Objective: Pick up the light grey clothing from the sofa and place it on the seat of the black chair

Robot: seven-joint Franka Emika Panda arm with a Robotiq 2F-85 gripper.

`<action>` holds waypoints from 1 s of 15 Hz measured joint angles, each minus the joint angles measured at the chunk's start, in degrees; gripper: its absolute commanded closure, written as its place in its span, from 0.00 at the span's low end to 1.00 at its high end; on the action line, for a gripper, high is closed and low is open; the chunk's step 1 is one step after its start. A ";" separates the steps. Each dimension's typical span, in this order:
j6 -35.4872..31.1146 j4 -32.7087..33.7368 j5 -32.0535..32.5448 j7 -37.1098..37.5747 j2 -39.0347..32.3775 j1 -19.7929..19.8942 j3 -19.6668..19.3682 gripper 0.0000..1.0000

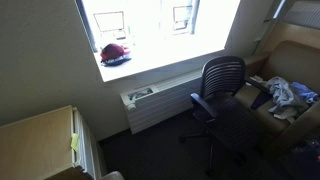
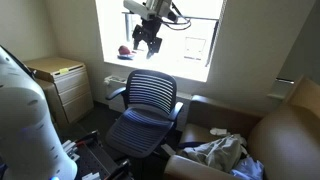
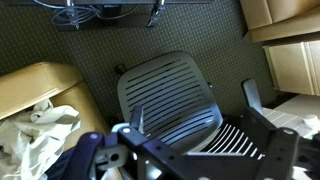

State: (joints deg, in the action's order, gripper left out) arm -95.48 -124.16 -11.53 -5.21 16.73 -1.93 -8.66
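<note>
The clothing (image 2: 222, 152) lies on the sofa (image 2: 292, 125), beside the chair (image 2: 148, 105).

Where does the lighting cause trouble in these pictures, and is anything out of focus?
In both exterior views the window is blown out to white and the rest is dim; in an exterior view the gripper is a dark silhouette against it; in an exterior view the black chair loses detail in shadow; in the wrist view the near gripper parts are blurred, the light grey clothing sharper.

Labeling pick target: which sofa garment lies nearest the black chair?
The dark blue garment, next to the black chair; the light grey clothing lies beyond it.
</note>
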 measured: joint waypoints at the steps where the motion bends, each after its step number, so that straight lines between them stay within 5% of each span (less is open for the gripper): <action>1: 0.00 0.00 0.00 0.00 0.00 0.00 0.00 0.00; 3: -1.97 -0.29 0.24 0.34 -0.08 0.34 0.22 0.00; 7: -19.86 -1.75 -0.70 -1.16 -5.00 5.05 -3.26 0.00; 11: -33.29 1.79 -10.24 -2.47 -15.69 8.82 -7.27 0.00; 15: -34.09 6.07 -11.00 1.61 -21.71 8.99 -5.87 0.00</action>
State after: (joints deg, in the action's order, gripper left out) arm -129.58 -118.09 -22.54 -3.61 -4.98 7.06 -14.53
